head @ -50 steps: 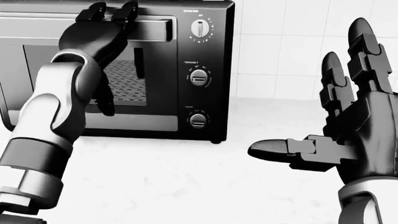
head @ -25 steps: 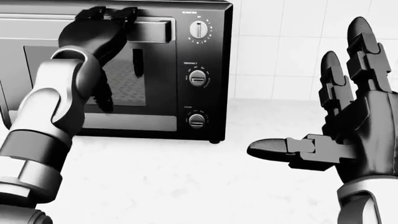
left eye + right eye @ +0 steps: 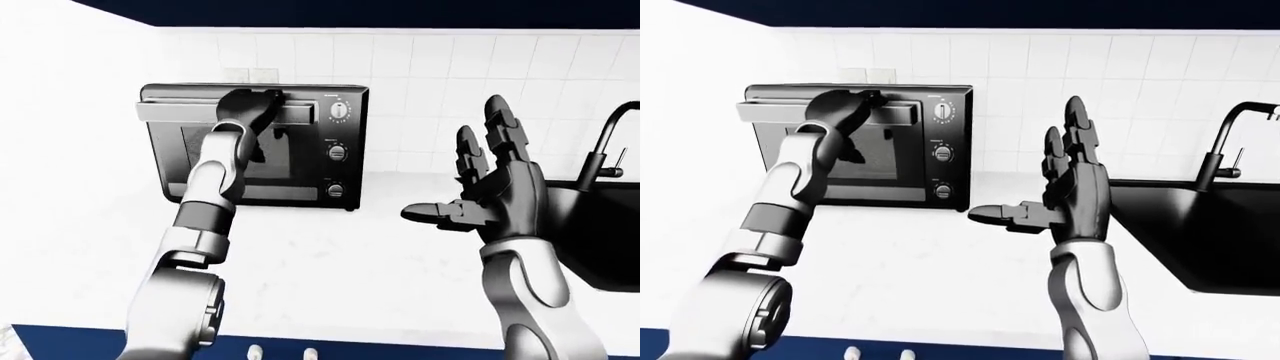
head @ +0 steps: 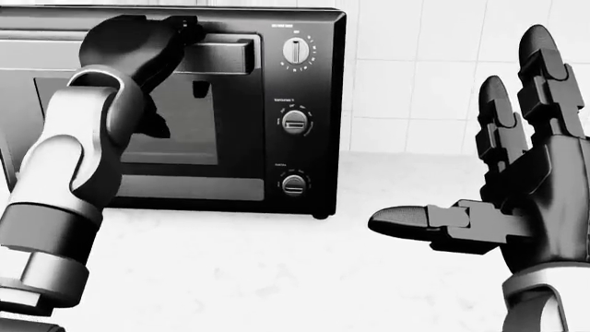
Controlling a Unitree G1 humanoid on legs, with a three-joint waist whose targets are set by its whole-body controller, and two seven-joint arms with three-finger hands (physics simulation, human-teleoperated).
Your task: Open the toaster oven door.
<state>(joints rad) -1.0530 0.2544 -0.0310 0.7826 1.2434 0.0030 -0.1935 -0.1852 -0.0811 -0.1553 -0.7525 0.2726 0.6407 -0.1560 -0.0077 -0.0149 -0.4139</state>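
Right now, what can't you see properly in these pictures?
- Head view: left hand covers part of the oven's handle, so its grip is unclear.
- Head view: toaster oven is cut off at the left edge.
- Every view: markings around the dials are too small to read.
- Right-eye view: sink runs off the right edge.

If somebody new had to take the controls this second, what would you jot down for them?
Left hand: fingers hooked over the toaster oven door's handle bar, near its right end; whether they fully clamp it is hard to tell.
Right hand: open, fingers spread, holding nothing, hanging over the counter to the right of the toaster oven.
Toaster oven: against the tiled wall; sink farther right.
Done: handle reached.
Left: the door looks shut or barely cracked; pull the handle out and down, probably.
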